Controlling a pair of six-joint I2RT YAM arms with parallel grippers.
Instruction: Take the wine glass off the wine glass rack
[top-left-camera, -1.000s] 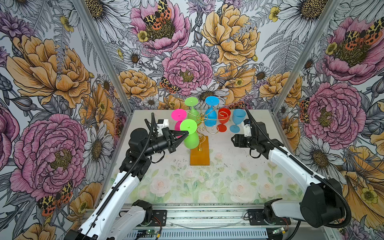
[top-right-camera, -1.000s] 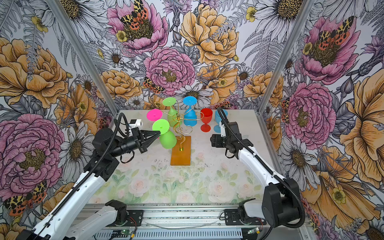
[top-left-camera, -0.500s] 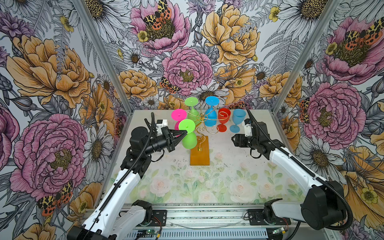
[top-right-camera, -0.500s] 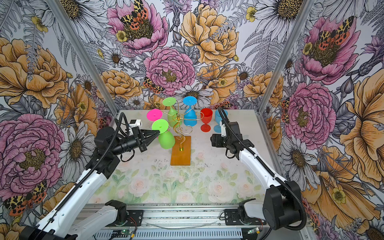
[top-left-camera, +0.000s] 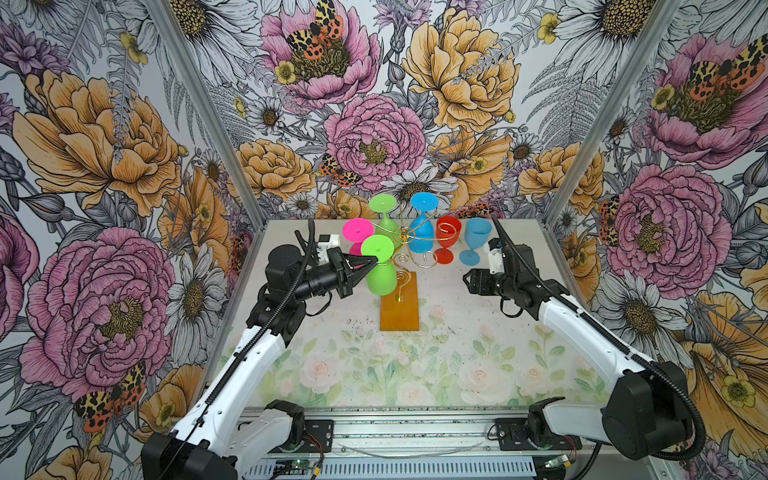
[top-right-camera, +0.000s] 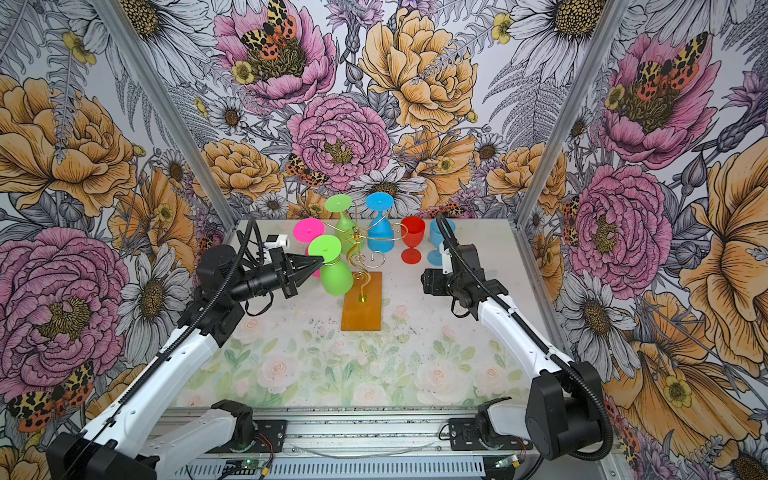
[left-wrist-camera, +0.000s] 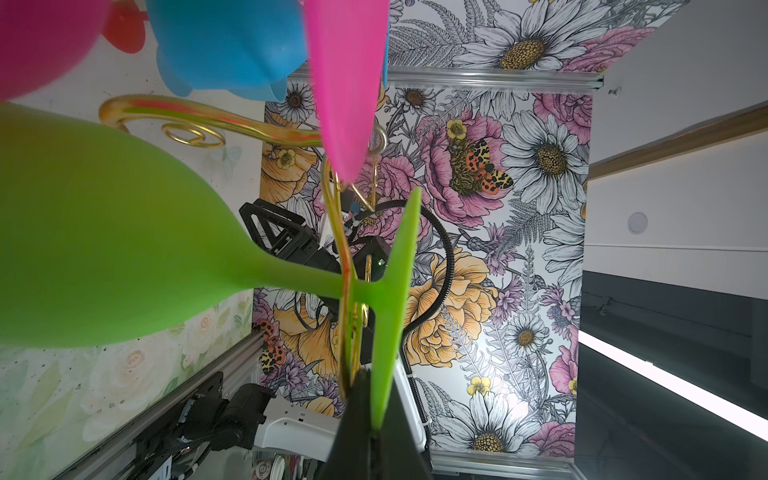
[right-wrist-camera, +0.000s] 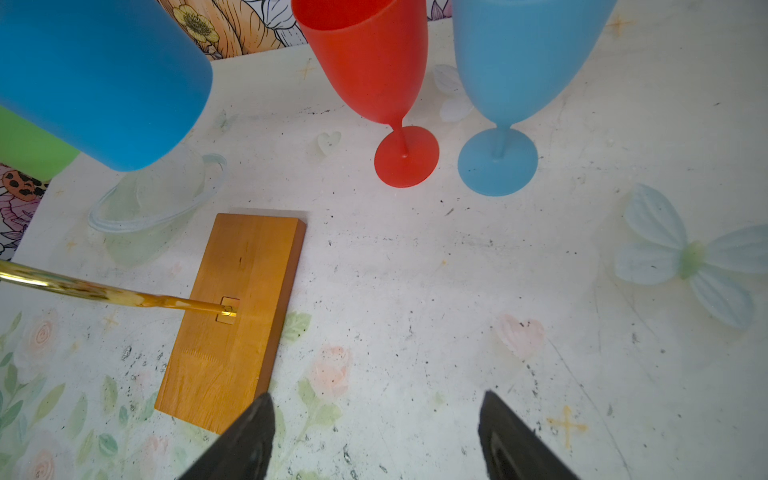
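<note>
Black left gripper (top-left-camera: 371, 261) clamped shut on foot rim of green wine glass (top-left-camera: 381, 277); right gripper (right-wrist-camera: 376, 409) gaped wide, empty. Glass hung upside down, tilted, on near-left arm of gold rack (top-left-camera: 400, 309).

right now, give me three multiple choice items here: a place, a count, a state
1. Where is the red wine glass?
A) lying on its side
B) hanging upside down
C) upright on the table by the light blue glass

2. How many glasses hang upside down from the wine glass rack?
A) two
B) four
C) six

3. What is the left gripper doing?
A) shut on the front green glass, at its foot
B) open, empty
C) shut on the rack's base

Answers:
C, its foot sits on the table.
B, the pink glass, back green glass, deep blue glass and front green glass hang foot up.
A, the left wrist view shows its fingers pinching that foot.
</note>
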